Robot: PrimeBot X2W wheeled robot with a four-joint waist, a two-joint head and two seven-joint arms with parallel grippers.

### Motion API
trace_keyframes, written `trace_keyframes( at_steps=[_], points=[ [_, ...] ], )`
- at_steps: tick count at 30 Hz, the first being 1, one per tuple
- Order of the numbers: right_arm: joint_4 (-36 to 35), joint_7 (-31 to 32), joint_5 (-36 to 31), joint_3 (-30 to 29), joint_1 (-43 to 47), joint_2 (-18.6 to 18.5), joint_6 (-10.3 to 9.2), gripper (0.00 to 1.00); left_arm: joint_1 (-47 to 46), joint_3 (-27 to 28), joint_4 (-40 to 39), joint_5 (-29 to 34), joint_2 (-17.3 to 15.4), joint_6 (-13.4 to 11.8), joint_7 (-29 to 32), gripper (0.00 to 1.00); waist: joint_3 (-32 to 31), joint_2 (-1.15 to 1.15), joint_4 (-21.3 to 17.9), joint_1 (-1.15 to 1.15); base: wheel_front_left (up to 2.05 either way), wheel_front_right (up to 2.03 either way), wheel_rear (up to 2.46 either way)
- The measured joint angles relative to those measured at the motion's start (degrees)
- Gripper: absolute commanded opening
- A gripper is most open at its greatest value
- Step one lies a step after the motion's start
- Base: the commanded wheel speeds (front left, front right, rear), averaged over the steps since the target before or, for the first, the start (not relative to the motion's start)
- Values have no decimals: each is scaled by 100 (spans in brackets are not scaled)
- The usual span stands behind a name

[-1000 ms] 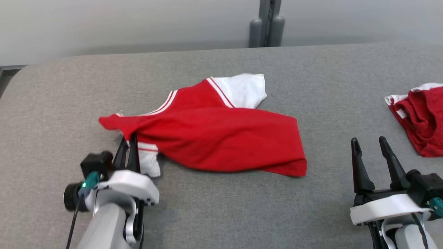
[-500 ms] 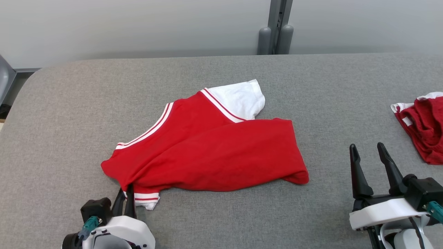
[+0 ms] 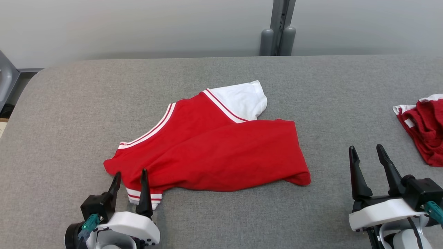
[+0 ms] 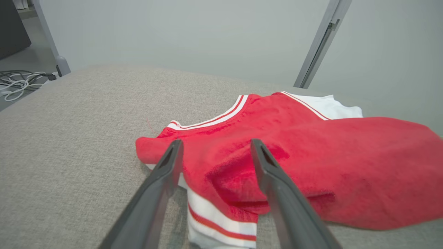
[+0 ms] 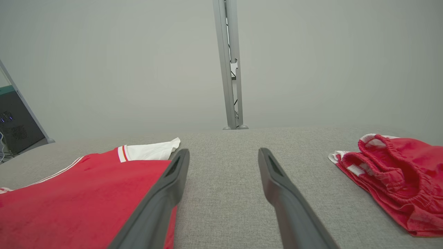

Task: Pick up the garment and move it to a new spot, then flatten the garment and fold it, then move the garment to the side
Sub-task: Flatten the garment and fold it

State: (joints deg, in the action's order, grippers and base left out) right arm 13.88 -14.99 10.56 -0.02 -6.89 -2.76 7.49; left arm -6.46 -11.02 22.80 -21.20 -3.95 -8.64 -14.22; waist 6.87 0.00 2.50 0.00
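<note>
Left gripper (image 3: 130, 173), fingers apart, poised at the near-left end of a red, white-sleeved fabric jersey (image 3: 214, 152) lying left-to-right; right gripper (image 3: 366, 148), likewise spread, sits farther off.

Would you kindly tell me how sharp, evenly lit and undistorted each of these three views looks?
Head view: soft, even light, no glare, a thin shadow under the red shirt on the grey table. Left wrist view: shirt nap crisp, jaws of the left gripper soft near the bottom edge. Right wrist view: wide-angle bowing of the table's far edge; red shorts sharp.
</note>
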Motion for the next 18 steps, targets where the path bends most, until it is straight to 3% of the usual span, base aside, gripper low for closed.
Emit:
trace_keyframes(
  at_steps=[7,18],
  points=[
    [214,12,-175,30,-198,0,0,100,-1,-25,-270,89,10,49,-54,100,-12,0,80,0,0,0,0],
    [704,625,-175,603,-259,2,0,100,8,-126,-352,88,67,101,-73,100,65,0,502,0,0,0,0]
  ],
)
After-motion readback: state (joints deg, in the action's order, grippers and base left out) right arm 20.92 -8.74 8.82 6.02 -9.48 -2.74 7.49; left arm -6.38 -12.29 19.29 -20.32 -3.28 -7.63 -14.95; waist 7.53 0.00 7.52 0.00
